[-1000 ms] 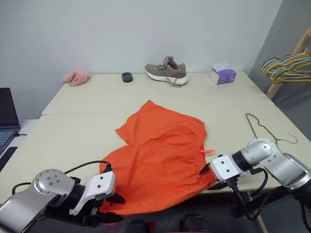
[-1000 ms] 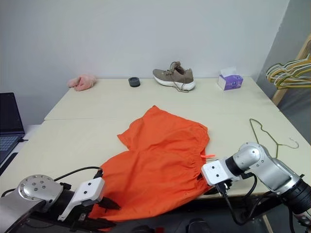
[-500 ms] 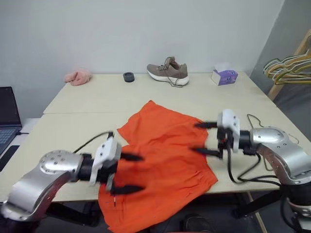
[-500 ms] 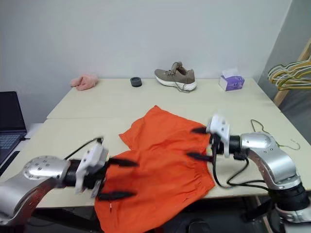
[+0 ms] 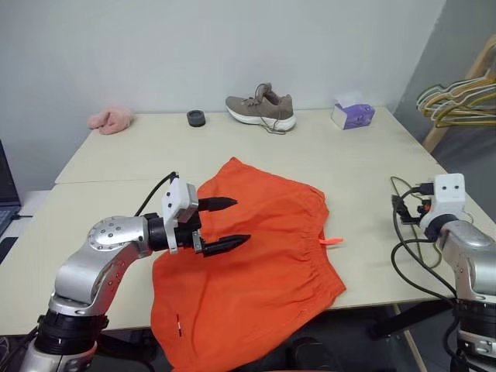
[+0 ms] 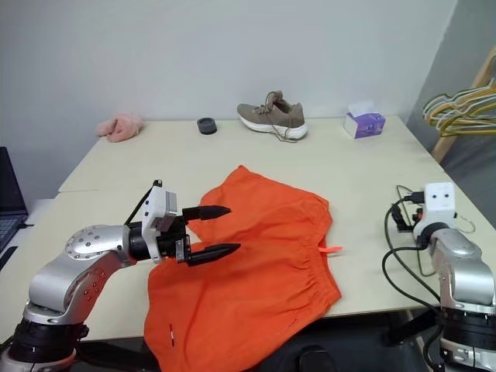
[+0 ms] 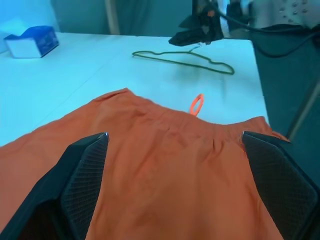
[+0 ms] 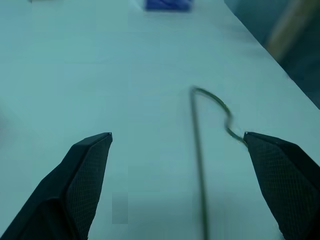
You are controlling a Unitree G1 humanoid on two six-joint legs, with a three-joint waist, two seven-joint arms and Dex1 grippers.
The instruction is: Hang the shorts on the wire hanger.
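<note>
Left eye view: orange shorts were spread flat on table, near edge of fabric draped over front rim. Left gripper was held just above shorts, jaws spread wide, nothing grasped. Wire hanger was laid flat on table, right of shorts, apart from them. Right gripper was held over hanger, jaws wide apart, empty. Shoe was set at far edge.
</note>
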